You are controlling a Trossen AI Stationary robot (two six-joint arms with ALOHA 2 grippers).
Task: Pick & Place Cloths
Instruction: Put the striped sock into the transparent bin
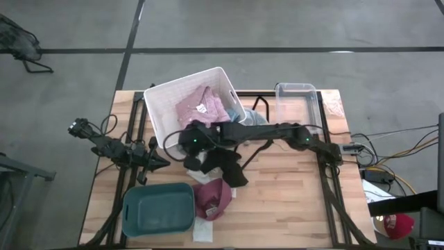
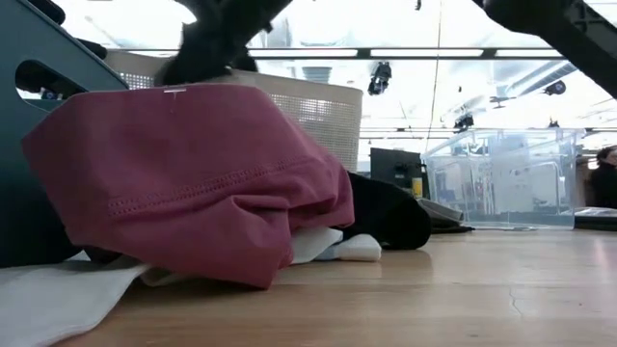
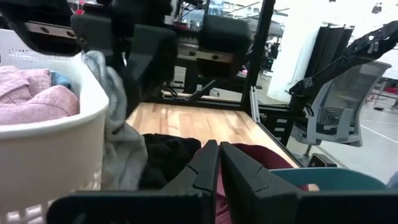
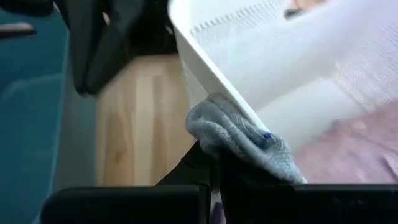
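— Where is the right gripper [image 1: 189,141]?
— At the white basket [image 1: 161,110], by its 7 o'clock corner. Its fingers pinch a small grey cloth [image 4: 239,138] right at the basket's rim.

— And the other arm?
— The left gripper [image 1: 161,162] waits at 9 o'clock on the table [image 1: 291,201], fingers pressed together, holding nothing.

— Where are the other cloths?
— A pink shirt [image 1: 198,105] lies in the basket. A black cloth [image 1: 225,167] lies near the middle. A maroon cloth [image 1: 211,198] sits at 6 o'clock, touching the teal bin [image 1: 158,207].
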